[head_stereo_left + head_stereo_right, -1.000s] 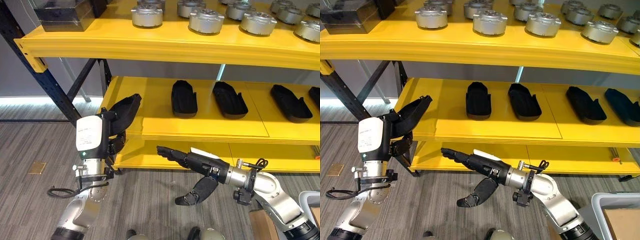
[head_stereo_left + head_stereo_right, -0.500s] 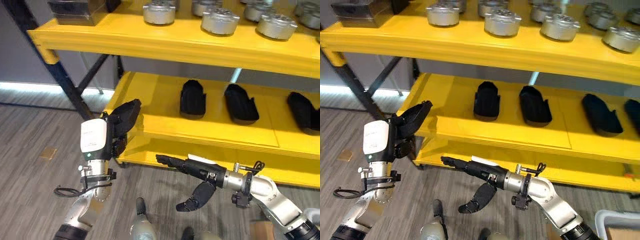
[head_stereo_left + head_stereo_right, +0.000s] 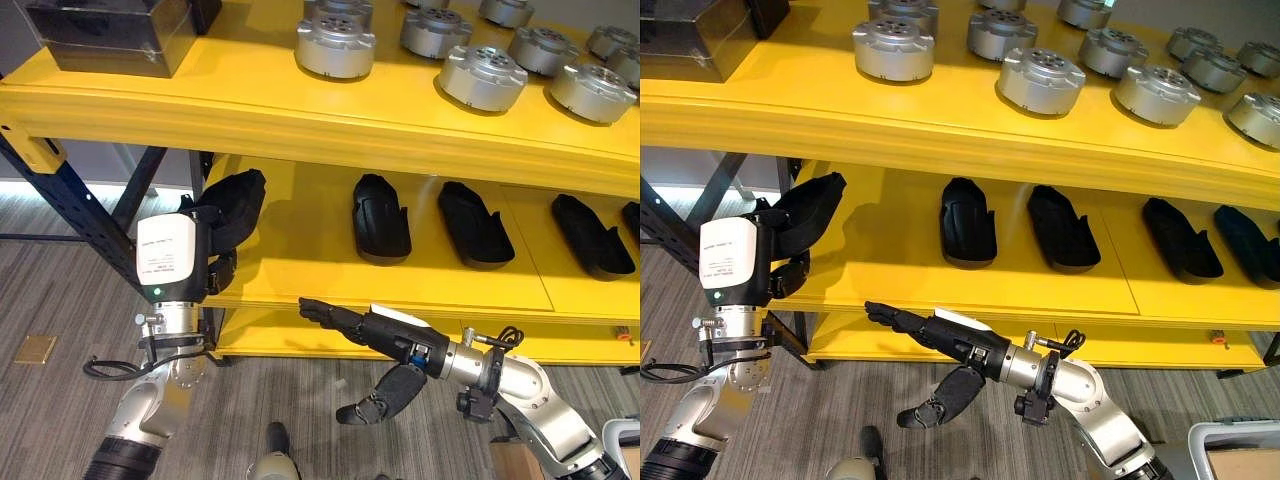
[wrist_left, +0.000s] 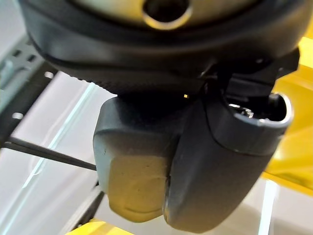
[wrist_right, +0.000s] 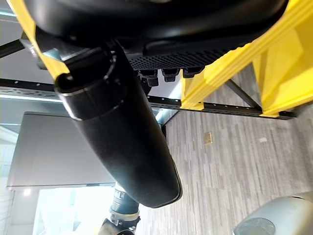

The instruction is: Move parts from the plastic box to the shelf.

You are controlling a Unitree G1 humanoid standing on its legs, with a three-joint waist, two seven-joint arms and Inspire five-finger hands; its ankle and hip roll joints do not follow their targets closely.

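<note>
Black moulded plastic is what the left hand carries: its fingers are curled round a dark shell-shaped part, held up at the left end of the middle shelf, its far tip already over the yellow board. The right hand hangs lower, near the front lip of that shelf, fingers straight and thumb hanging loose, holding nothing.

The part looks light, rigid and hollow, probably smooth enough to slide in the grasp, so a hold across its broad middle (as now) seems safer than a pinch at a thin rim. It should tolerate being set down without much care.

4 matching parts lie in a row further right on the middle shelf, leaving bare board at the left end for this one. The upper shelf, loaded with silver round housings and a dark box, overhangs closely, so headroom is limited, and a blue upright stands just left of the arm
</note>
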